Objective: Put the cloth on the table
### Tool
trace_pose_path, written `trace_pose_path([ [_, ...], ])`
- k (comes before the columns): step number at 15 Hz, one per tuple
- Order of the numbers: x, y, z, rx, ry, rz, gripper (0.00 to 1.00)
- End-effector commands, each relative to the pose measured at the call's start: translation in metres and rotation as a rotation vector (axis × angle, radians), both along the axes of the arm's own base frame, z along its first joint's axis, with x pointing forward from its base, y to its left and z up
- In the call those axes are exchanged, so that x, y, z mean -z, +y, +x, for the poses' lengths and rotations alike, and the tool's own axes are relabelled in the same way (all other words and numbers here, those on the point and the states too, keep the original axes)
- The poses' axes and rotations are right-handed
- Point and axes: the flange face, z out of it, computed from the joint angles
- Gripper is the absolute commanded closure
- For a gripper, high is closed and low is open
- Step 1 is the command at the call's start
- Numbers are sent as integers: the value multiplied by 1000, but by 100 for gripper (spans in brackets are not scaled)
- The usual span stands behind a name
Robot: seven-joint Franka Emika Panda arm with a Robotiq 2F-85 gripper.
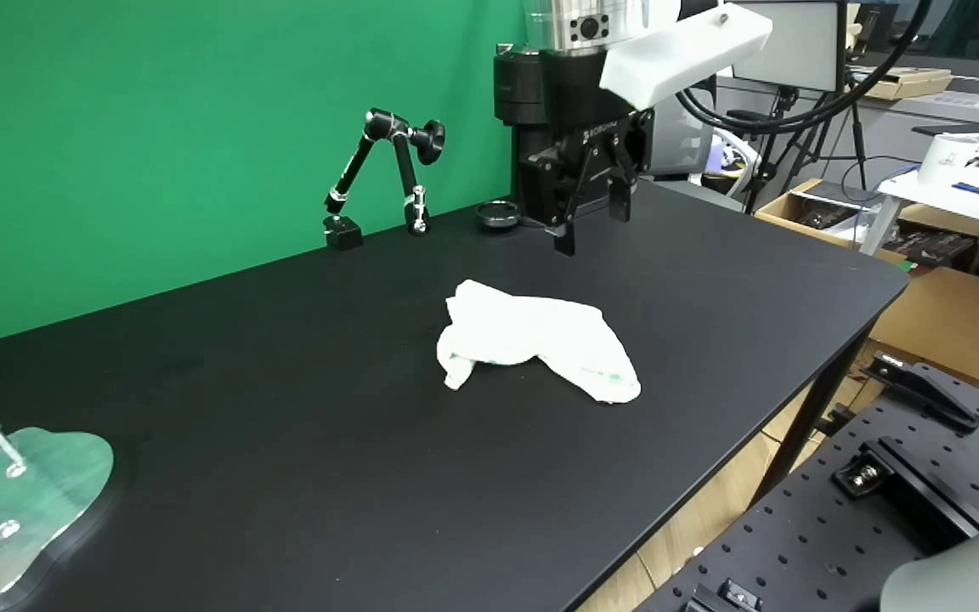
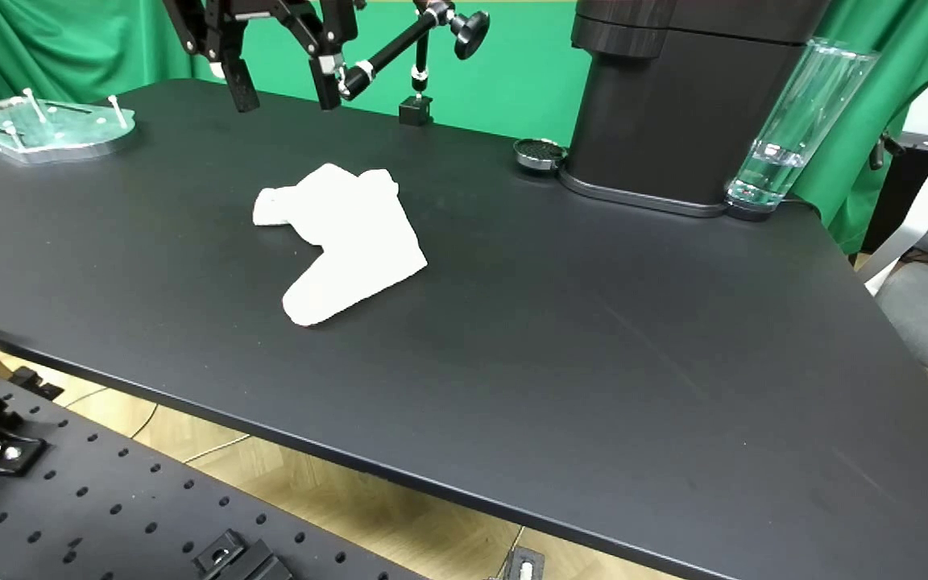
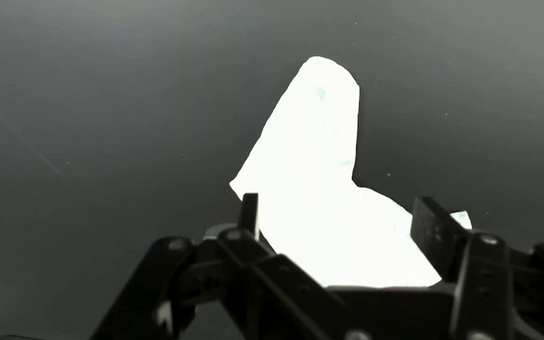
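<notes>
Lying bent at the middle, the loosely bunched white cloth rests on the matte black table; in the wrist view its narrower lobe runs up and away from the black two-fingered end effector, while its broad part shows below and between the fingertips. That lobe lies roughly square to the line along which the fingers would close. In both exterior views the end effector hangs above the table, apart from the cloth, its fingers spread and holding nothing. The task as worded looks met; should a grasp follow, it probably calls for a mainly downward move.
</notes>
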Motion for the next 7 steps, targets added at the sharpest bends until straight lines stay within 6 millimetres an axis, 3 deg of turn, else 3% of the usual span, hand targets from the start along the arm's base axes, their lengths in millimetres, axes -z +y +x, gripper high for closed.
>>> trace_pose_path([
  [1,-13,-2,-5,-16,31,-31,0],
  [7,-20,-6,-9,-41,60,-28,0],
])
